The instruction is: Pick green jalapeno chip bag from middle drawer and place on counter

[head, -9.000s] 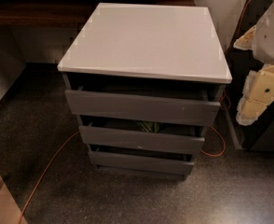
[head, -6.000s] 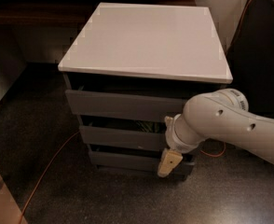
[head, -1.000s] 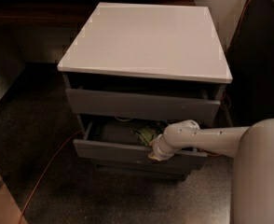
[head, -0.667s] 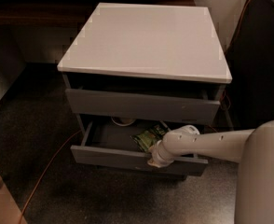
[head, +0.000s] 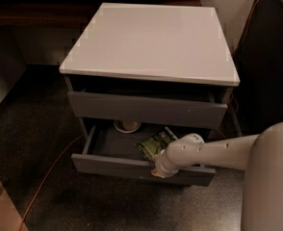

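Cream gripper [head: 159, 170] at the grey middle drawer's [head: 127, 165] front lip, grip state unclear; crinkly green chip bag [head: 156, 143] lies just behind it, angled back-right.

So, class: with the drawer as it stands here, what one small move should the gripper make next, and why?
Probably raise the gripper from the front edge of the middle drawer and bring it over the green jalapeno chip bag. The drawer is open, and the bag lies in view just behind the gripper, near a beige bowl.
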Tool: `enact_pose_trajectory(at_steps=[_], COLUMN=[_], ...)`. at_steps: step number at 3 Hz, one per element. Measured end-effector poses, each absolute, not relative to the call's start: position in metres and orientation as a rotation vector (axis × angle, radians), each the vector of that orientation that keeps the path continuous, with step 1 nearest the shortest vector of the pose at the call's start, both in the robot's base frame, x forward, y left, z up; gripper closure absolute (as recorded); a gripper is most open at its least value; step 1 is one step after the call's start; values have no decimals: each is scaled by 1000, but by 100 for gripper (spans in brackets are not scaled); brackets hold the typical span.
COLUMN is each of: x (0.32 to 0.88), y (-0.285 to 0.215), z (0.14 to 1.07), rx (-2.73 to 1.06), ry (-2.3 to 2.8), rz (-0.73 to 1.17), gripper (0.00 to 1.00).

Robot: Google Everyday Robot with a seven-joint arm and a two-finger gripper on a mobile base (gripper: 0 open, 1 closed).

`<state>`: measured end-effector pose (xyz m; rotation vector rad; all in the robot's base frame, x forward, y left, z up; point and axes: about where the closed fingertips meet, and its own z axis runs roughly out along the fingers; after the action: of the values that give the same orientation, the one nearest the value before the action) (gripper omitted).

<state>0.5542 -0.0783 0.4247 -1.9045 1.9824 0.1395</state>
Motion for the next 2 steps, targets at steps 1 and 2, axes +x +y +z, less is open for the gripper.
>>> enact_pose_trajectory(at_steps=[1, 2], x=[540, 540], y=[-78, -78], z=[418, 418], rx=[-1913, -1913], ry=[1993, 1993], rz=[136, 136], gripper=[100, 100])
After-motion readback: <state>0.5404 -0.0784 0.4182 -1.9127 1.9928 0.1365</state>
